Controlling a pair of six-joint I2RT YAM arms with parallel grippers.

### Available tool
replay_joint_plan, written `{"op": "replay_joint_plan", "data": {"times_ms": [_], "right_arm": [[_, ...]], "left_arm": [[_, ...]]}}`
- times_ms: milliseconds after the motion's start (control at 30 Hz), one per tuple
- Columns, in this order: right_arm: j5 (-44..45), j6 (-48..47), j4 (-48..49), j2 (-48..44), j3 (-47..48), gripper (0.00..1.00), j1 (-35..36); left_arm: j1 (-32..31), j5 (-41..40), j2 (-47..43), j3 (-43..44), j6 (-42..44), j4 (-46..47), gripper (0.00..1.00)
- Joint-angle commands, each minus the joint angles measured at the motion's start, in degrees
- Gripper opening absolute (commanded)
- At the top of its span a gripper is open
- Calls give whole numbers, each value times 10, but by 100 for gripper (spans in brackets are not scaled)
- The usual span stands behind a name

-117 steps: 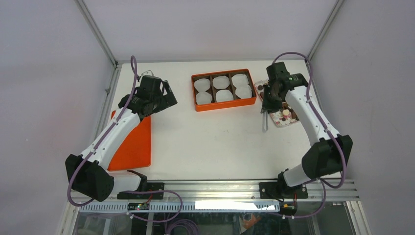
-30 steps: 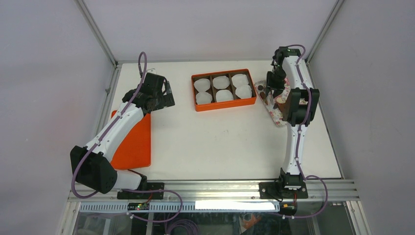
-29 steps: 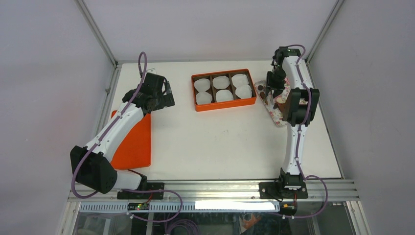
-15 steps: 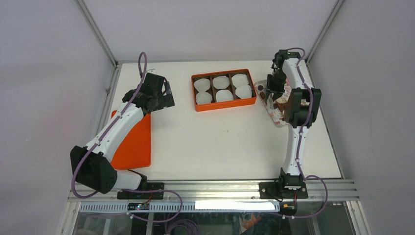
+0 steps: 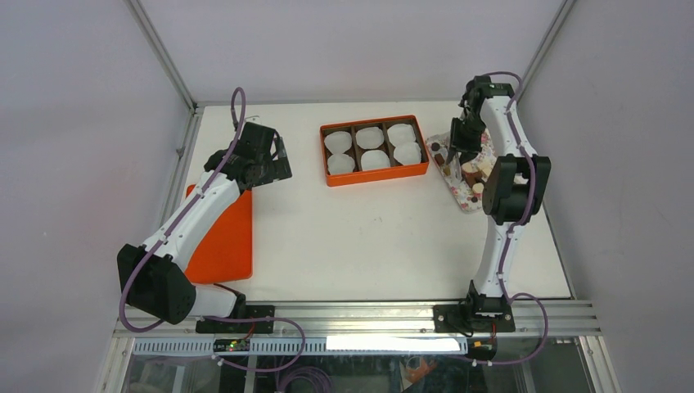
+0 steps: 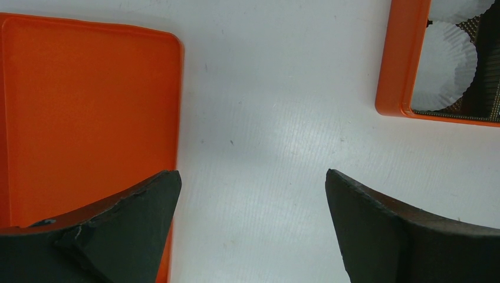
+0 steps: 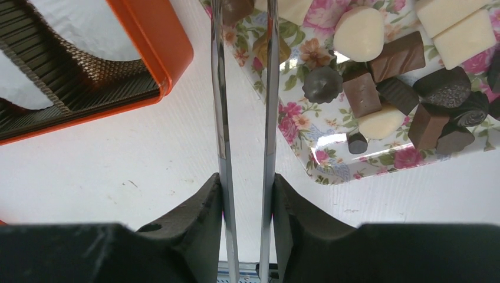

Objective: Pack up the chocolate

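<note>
Right pincer tight on tweezers over the floral tray, orange box just beside; left pincer wide apart.

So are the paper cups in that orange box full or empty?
Empty: from above all six paper cups in the orange box show only white; the chocolate lies on the floral tray.

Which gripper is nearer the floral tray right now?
Right. The right gripper is at the edge of the floral tray, its tweezers reaching over the chocolate. The left gripper is open across the table, by the orange lid.
</note>
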Motion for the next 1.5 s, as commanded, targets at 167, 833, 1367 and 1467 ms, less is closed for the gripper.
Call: {"op": "replay_joint_plan", "data": {"times_ms": [167,833,1367,1467], "right_arm": [[-54,-14,-2,-95,51,0,83],[-56,75,38,74,217,0,320],[-7,131,81,145,255,0,334],[-7,138,82,161,270,0,334]], "left_arm": [[8,-1,-13,30,-5,-12,99],[40,47,-25,25,-13,-30,99],[44,46,-30,13,-16,-33,99],[45,47,-30,11,-16,-34,99]]}}
